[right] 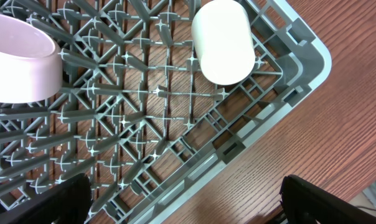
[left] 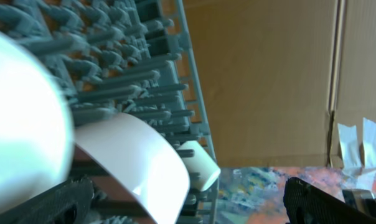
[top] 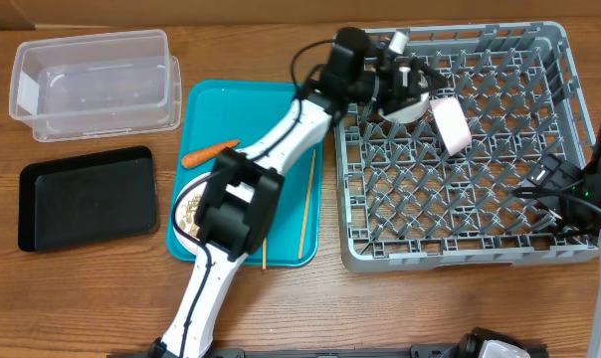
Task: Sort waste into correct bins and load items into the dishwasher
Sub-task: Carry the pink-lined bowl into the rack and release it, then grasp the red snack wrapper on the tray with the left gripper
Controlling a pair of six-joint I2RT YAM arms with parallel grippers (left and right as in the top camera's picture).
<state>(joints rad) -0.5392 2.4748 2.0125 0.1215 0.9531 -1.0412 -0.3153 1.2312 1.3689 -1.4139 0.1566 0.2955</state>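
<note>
The left gripper (left: 188,184) reaches over the far left part of the grey dish rack (top: 571,109), its fingers spread wide and pinching nothing. A white bowl (top: 412,107) sits on the pegs directly below it. Just to the right, a pale pink bowl (top: 450,125) stands on its edge among the pegs. The right gripper (right: 185,186) hovers at the rack's right edge, its fingers also spread and empty. Its camera shows a small white cup (right: 222,40) lying on its side in a corner of the rack. On the teal tray (top: 251,109) at the middle of the bench, an orange carrot (top: 211,152) lies near the left edge. A white plate (top: 184,206) at the near left corner is mostly hidden beneath the left arm. Two wooden chopsticks (top: 305,204) lie lengthwise along the tray's right side. The clear tub (top: 92,80) stands at the bench's far left corner, with the black tray (top: 87,197) in front of it.
</note>
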